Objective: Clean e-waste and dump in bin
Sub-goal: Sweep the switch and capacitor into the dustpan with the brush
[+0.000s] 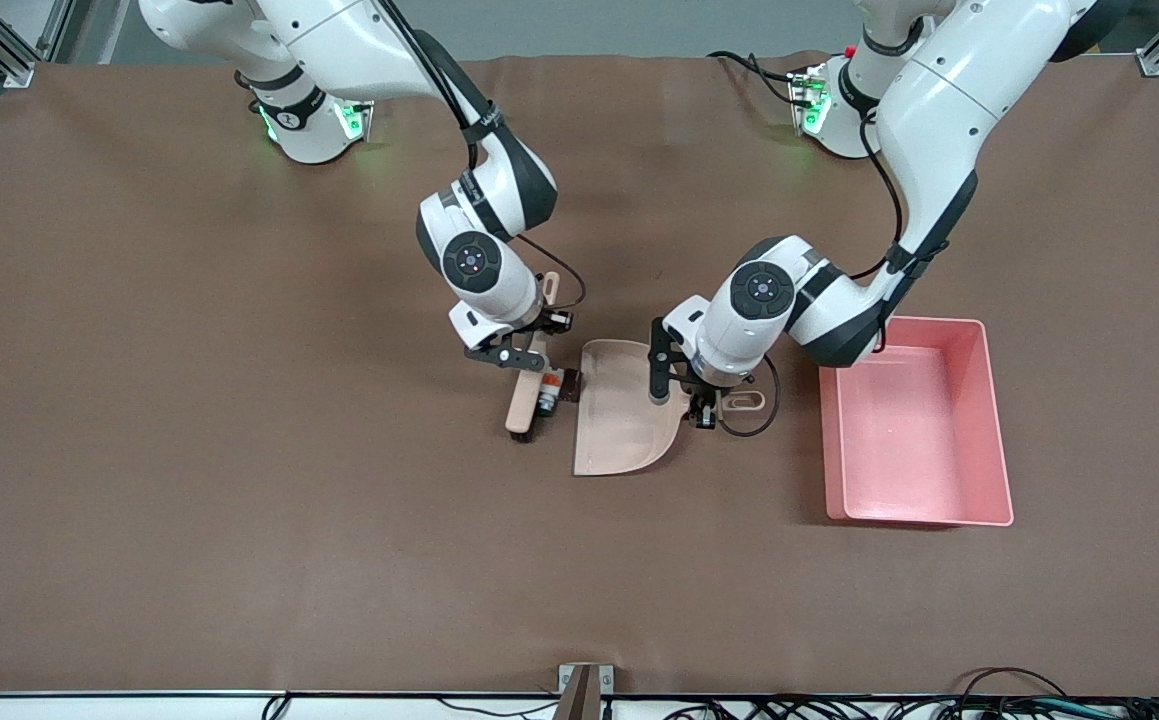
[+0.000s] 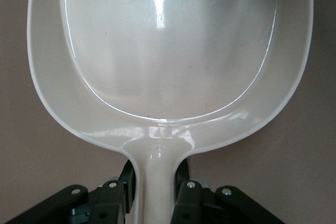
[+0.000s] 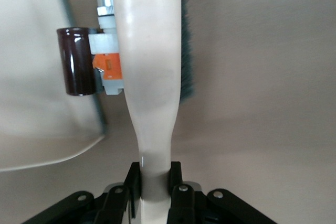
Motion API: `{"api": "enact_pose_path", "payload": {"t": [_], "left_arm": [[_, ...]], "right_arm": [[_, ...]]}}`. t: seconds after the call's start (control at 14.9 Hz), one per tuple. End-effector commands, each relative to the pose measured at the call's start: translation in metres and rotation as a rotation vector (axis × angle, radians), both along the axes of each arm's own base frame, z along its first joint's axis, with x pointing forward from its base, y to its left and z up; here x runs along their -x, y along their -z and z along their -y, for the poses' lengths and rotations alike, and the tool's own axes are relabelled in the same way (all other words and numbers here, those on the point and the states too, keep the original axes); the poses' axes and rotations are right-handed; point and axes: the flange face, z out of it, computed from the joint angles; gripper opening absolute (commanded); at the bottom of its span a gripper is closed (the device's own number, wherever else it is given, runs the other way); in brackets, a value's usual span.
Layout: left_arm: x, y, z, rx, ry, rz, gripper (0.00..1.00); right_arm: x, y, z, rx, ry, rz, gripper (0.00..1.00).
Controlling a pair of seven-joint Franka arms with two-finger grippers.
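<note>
The e-waste lies between brush and dustpan: a white component with an orange band and green end (image 1: 547,388) (image 3: 107,51) rests against the brush, and a dark maroon cylinder (image 1: 570,384) (image 3: 77,61) beside it sits at the dustpan's open lip. My right gripper (image 1: 524,355) (image 3: 155,182) is shut on the beige brush handle (image 3: 152,77), bristles down on the table. My left gripper (image 1: 704,405) (image 2: 156,187) is shut on the handle of the beige dustpan (image 1: 629,420) (image 2: 168,51), which lies flat. The pink bin (image 1: 999,440) stands toward the left arm's end.
The brush bristles (image 3: 186,51) are dark and face away from the dustpan. The brown table cover (image 1: 239,500) stretches around everything. Cables (image 1: 989,705) run along the table's edge nearest the front camera.
</note>
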Motion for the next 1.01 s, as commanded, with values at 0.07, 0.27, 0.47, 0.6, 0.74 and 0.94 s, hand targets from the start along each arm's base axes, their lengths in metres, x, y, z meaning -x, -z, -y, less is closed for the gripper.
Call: {"api": "enact_pose_path", "payload": {"t": [0.07,0.27,0.47,0.6,0.74,0.94], "left_arm": [[0.002,-0.007,-0.002,-0.006,0.026,0.015,0.17],[0.002,-0.008,0.0,-0.004,0.026,0.018,0.15],[0.003,-0.008,0.001,-0.004,0.025,0.018,0.12],[0.003,-0.009,0.002,-0.003,0.024,0.019,0.11],[0.004,-0.007,0.003,-0.003,0.02,0.015,0.1],[0.003,-0.006,0.002,-0.003,0.018,0.014,0.07]], "right_arm": [[-0.001,0.002,-0.036,-0.064,0.036,-0.024,0.0],[-0.001,0.003,-0.055,-0.09,0.08,-0.037,0.0],[0.0,0.003,-0.058,-0.083,0.124,-0.046,0.0],[0.003,-0.005,-0.067,-0.083,0.166,-0.051,0.0],[0.006,-0.005,-0.069,-0.08,0.167,-0.054,0.0],[0.005,-0.005,-0.066,-0.072,0.182,-0.078,0.0]]}}
